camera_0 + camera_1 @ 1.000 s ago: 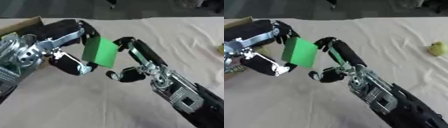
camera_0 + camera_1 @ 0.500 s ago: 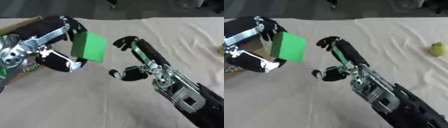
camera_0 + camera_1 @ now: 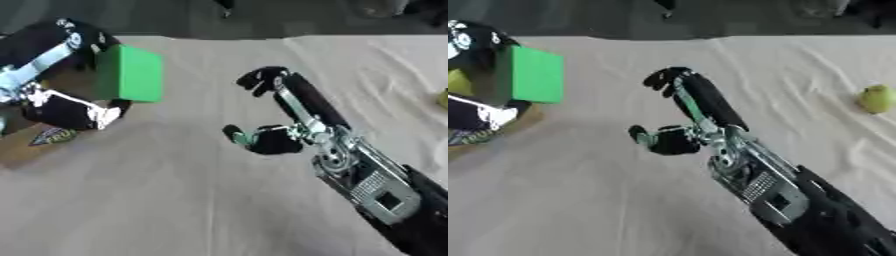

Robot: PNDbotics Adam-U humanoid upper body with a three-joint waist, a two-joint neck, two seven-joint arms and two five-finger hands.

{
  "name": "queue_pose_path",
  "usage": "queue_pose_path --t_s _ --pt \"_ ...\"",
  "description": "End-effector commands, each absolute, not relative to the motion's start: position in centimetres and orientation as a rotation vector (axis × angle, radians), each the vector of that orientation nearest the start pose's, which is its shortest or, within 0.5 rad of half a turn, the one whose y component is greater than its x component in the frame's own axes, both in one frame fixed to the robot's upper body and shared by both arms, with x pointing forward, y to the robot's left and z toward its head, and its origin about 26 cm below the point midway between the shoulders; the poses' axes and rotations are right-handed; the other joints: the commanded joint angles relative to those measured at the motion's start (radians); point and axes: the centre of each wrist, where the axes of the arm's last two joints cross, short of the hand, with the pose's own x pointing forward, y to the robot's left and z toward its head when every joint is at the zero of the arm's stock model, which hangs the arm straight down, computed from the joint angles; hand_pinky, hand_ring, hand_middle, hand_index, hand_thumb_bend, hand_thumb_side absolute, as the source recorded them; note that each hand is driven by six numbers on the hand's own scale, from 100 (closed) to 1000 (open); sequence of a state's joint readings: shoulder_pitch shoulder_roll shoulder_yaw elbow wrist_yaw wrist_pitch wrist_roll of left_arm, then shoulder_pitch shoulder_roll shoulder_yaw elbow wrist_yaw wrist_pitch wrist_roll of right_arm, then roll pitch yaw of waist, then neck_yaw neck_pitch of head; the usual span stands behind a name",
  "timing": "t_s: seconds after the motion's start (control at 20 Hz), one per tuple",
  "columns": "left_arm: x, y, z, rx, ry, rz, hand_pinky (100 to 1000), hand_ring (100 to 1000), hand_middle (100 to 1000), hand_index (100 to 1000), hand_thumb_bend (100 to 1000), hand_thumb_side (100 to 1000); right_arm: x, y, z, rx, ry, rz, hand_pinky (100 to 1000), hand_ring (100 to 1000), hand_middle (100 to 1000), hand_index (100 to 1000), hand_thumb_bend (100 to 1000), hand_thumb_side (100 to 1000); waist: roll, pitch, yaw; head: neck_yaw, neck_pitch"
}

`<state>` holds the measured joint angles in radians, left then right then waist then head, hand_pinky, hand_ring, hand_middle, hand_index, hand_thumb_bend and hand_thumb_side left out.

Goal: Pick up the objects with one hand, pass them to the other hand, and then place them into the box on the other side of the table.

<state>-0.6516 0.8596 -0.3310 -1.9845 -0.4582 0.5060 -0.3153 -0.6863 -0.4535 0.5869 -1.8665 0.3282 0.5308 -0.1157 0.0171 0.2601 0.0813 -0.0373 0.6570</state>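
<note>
While the left robot hand pinches the green block by its flat faces at ten o'clock above the box, stiff and seemingly light, the right robot hand hangs empty, fingers relaxed.

- I'm looking at a table under wrinkled beige cloth, filling most of the frame.
- Dark floor runs across the top edge.

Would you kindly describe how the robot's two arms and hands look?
Both are mostly black with silver joints. The right hand has black fingers; its forearm bears a grey panel. The left hand shows silver struts and white finger segments.
</note>
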Motion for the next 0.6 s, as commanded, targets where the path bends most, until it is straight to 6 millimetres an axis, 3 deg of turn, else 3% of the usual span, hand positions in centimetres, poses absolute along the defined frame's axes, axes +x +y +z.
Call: queue_pose_path --t_s 0.05,0.3,0.6 --pt "30.2 25.3 30.8 1.077 -1.675 -1.17 628 617 456 466 100 100 30.9 -13.0 23.0 -0.579 -1.983 0.92 840 713 677 755 352 225 0.0 -0.025 -0.001 0.007 -0.009" --pt "30.7 27.3 30.5 1.167 -1.627 -1.083 628 618 456 467 100 100 30.5 -13.8 23.9 -0.615 -2.011 0.867 840 712 674 752 342 225 -0.001 -0.027 -0.004 0.02 -0.013" --pt "31.7 30.2 29.8 1.255 -1.549 -0.947 623 617 455 466 100 100 29.9 -14.8 25.1 -0.672 -2.051 0.802 837 703 659 743 399 182 -0.003 -0.026 -0.004 0.042 -0.016"
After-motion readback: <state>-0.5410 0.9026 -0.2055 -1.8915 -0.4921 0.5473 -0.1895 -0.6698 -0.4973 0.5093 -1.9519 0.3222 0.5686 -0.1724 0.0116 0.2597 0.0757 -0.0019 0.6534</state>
